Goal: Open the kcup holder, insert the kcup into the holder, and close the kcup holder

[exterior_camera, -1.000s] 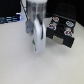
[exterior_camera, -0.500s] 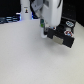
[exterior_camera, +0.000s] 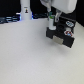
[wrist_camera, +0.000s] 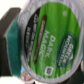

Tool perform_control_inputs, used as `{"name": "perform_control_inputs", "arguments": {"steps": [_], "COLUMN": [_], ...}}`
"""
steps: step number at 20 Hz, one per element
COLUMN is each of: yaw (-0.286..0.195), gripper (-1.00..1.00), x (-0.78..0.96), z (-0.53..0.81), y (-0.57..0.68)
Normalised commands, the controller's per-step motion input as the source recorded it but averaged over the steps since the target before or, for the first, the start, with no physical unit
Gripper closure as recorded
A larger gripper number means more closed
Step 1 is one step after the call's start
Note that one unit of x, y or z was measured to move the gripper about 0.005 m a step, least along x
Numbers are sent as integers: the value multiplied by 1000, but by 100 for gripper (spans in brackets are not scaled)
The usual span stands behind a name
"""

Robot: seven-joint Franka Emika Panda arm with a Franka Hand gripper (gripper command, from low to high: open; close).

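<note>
Green foil fills the wrist view: our gripper (exterior_camera: 50,23) clamps the kcup (wrist_camera: 47,37) above the kcup holder (exterior_camera: 62,33), positioned for insertion.

A white column stands upright at the far edge of the pale worktop (exterior_camera: 27,57), toward the exterior view's left. Behind it runs a dark backdrop with small blue glints, too blurred to make out. The column is part of our robot arm
</note>
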Motion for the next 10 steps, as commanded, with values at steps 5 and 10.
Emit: {"name": "perform_control_inputs", "arguments": {"steps": [5, 10], "yaw": [30, 58], "gripper": [100, 100], "x": [78, 39], "z": [145, 36], "y": [650, 600]}}
